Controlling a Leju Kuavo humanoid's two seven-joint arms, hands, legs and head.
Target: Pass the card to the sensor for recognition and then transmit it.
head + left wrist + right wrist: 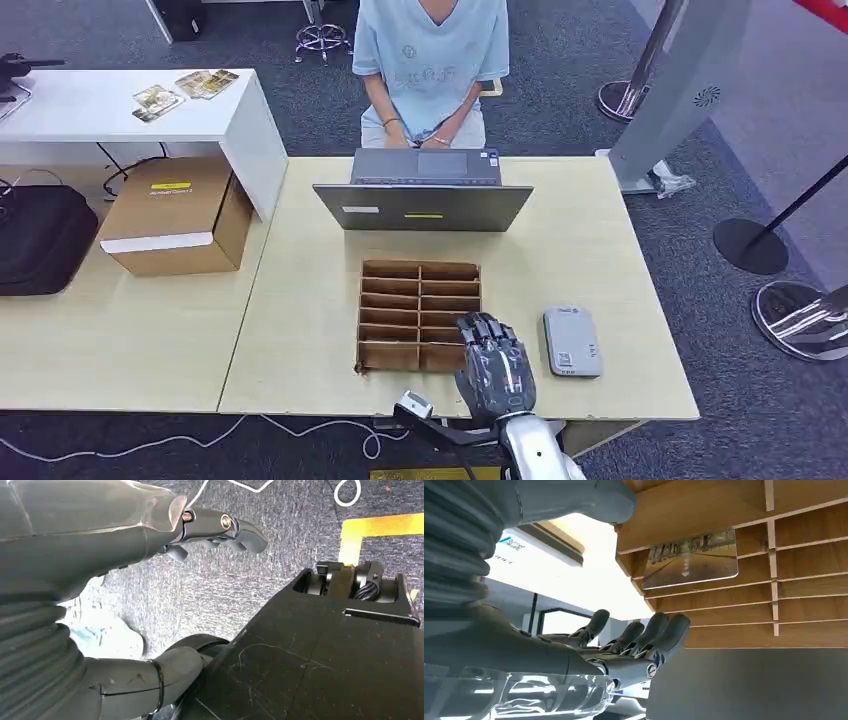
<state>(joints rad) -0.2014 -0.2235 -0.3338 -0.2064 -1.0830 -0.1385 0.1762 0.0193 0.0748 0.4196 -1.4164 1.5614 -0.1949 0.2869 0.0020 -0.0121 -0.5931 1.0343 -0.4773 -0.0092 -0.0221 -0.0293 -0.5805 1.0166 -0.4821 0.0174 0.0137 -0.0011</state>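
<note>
- Currently, the right hand (pixel 493 362) is being held open and empty over the near right corner of the wooden divider tray (pixel 419 314) on the table (pixel 300 330).
- Just ahead of its fingers (pixel 663 632), the card (pixel 690 557) is being kept in a slot, standing on edge, its long axis lying along the slot.
- Beside the tray, the grey sensor (pixel 572 341) is lying to the hand's right.
- Well away at the robot's side, the left hand (pixel 125 535) is hanging empty, fingers nearly straight; the right hand is judged nearer.

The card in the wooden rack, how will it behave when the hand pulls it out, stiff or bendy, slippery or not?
The card looks thin and flat with rounded corners, so probably stiff and light. Its glossy printed face suggests it may slip between the fingers of the right hand. It stands in a narrow slot of the wooden rack, so it should slide out straight but could catch if tilted.
</note>
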